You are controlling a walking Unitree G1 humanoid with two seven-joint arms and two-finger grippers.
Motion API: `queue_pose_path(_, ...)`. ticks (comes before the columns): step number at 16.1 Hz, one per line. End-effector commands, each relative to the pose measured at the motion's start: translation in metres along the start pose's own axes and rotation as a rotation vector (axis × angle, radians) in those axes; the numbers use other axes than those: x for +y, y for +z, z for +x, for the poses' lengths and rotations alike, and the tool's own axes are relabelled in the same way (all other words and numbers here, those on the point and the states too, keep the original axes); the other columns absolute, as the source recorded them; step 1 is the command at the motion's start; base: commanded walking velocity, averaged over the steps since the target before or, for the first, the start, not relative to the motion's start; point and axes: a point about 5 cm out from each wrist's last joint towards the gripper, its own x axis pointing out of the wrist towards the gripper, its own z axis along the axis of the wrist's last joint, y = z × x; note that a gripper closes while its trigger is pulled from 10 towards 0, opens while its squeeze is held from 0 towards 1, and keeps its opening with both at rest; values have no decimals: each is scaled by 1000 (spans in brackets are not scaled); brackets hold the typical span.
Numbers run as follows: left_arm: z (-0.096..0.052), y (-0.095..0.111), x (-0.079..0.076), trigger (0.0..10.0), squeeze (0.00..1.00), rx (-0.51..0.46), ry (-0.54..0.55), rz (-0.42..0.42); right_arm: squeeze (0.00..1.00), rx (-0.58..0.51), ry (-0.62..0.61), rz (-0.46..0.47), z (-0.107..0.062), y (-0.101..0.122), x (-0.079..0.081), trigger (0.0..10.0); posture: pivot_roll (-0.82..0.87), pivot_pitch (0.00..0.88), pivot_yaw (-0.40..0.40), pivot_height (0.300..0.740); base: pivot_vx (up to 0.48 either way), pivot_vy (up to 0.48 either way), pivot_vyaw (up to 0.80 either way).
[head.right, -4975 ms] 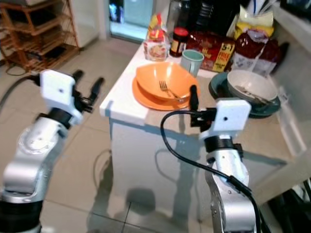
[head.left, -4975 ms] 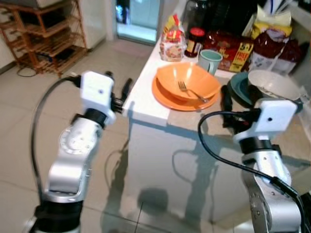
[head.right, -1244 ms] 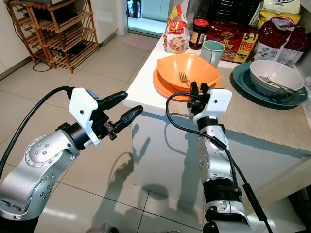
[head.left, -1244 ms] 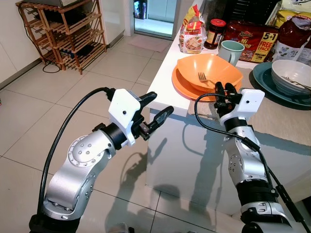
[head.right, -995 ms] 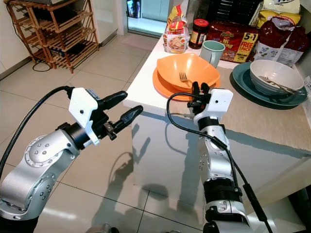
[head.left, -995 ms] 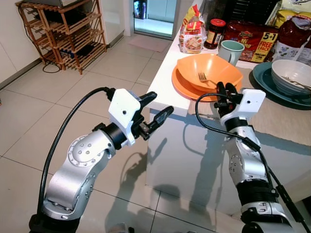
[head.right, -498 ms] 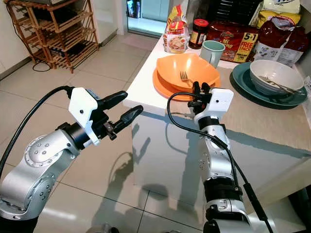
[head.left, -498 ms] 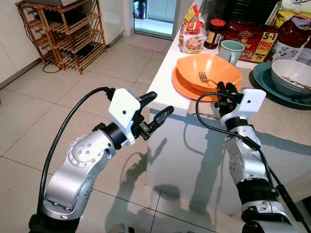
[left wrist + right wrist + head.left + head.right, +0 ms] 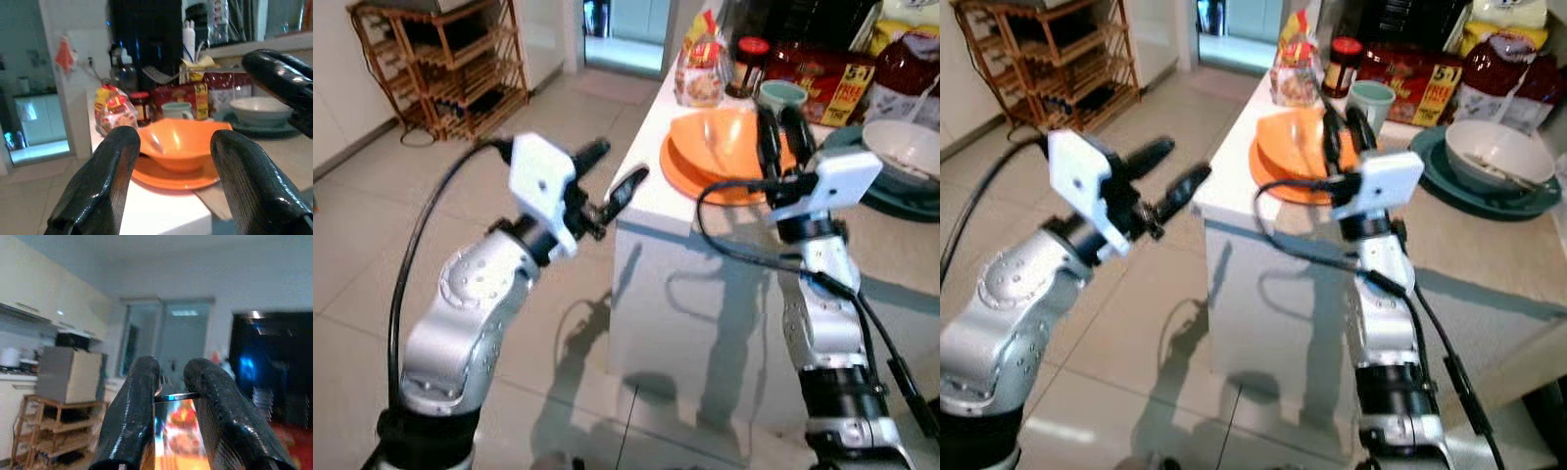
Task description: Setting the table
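An orange bowl (image 9: 734,147) sits on an orange plate (image 9: 683,181) near the corner of the white counter (image 9: 651,211). A pale blurred streak in the bowl looks like the fork (image 9: 155,142); whether it is lifted I cannot tell. My right gripper (image 9: 779,113) is raised upright just in front of the bowl. My left gripper (image 9: 623,161) hangs open in the air left of the counter corner, higher than the plate, holding nothing. A white bowl (image 9: 906,147) rests on a teal plate (image 9: 1430,157) at the right.
Behind the bowl stand a pale green mug (image 9: 781,93), a dark jar (image 9: 751,61), a bread bag (image 9: 700,73) and red snack packs (image 9: 827,83). A wooden rack (image 9: 440,69) stands far left on the tiled floor. The counter's front wall drops straight below its edge.
My right gripper has risen from the plate's rim to stand upright before the bowl. The left arm lifted a little. The picture is now blurred.
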Motion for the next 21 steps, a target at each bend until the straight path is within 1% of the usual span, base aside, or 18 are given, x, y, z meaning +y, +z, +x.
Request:
queue_pose_path(1, 1, -1, 2, 10000, 0, -1, 14, -20, 0, 2, 9, -35, -4, 0, -2, 0, 184, 0, -23, 740, 0, 0, 0)
queue_pose_path(3, 4, 1, 4, 10000, 0, -12, 34, -56, 0, -3, 18, -86, -9, 1, -2, 0, 180, 0, -19, 740, 0, 0, 0)
queue_pose_path(4, 9, 0, 7, 10000, 0, -8, 66, -112, 0, -12, 67, -163, -12, 2, 0, 0, 177, 0, -19, 740, 0, 0, 0)
queue_pose_path(5, 11, 0, 9, 10000, 0, -8, 79, -165, 0, -14, 93, -191, -14, 2, 1, 0, 178, 0, -20, 740, 0, 0, 0)
queue_pose_path(6, 15, 0, 12, 10000, 631, -9, 97, -264, 0, -6, 127, -228, -17, 0, 4, 0, 178, 0, -23, 740, 0, 0, 0)
queue_pose_path(7, 19, 0, 15, 10000, 1000, -9, 110, -329, 0, -13, 158, -271, -19, -1, 6, 0, 183, 0, -29, 740, 0, 0, 0)
queue_pose_path(8, 25, 0, 16, 10000, 1000, 0, 113, -401, 0, -30, 219, -348, -21, -2, 11, 0, 186, 0, -33, 740, 0, 0, 0)
queue_pose_path(9, 32, 2, 16, 10000, 1000, -13, 100, -501, 0, -53, 282, -417, -24, -3, 16, 0, 188, 0, -35, 740, 0, 0, 0)
queue_pose_path(11, 40, 5, 13, 10000, 1000, -15, 47, -615, 0, -121, 346, -542, -25, 0, 19, 0, 191, 0, -35, 740, 0, 0, 0)
queue_pose_path(12, 42, 6, 13, 10000, 1000, -17, 36, -659, 0, -141, 356, -561, -25, 1, 19, 0, 190, 0, -33, 740, 0, 0, 0)
queue_pose_path(13, 45, 9, 14, 10000, 1000, -25, 18, -726, 0, -170, 369, -596, -25, 3, 19, 0, 191, 0, -33, 740, 0, 0, 0)
queue_pose_path(14, 49, 12, 13, 10000, 98, -21, -5, -794, 0, -197, 388, -630, -26, 3, 19, 0, 191, 0, -31, 740, 0, 0, 0)
queue_pose_path(15, 51, 12, 12, 10000, 0, -2, -19, -839, 0, -211, 402, -652, -27, 3, 20, 0, 189, 0, -26, 740, 0, 0, 0)
queue_pose_path(16, 52, 10, 11, 10000, 0, 22, -28, -868, 0, -222, 411, -662, -27, 3, 21, 0, 189, 0, -26, 740, 0, 0, 0)
queue_pose_path(17, 53, 4, 9, 10000, 0, 96, -44, -912, 0, -244, 422, -681, -28, 4, 23, 0, 188, 0, -22, 740, 0, 0, 0)
queue_pose_path(18, 54, 2, 7, 10000, 0, 118, -63, -926, 0, -253, 426, -684, -28, 4, 24, 0, 186, 0, -19, 740, 0, 0, 0)
queue_pose_path(19, 56, -2, 2, 10000, 0, 177, -98, -975, 0, -289, 463, -702, -29, 6, 27, 0, 187, 0, -16, 740, 0, 0, 0)
queue_pose_path(21, 58, -1, 0, 10000, 0, 198, -116, -984, 0, -321, 497, -716, -31, 7, 29, 0, 185, 0, -13, 740, 0, 0, 0)
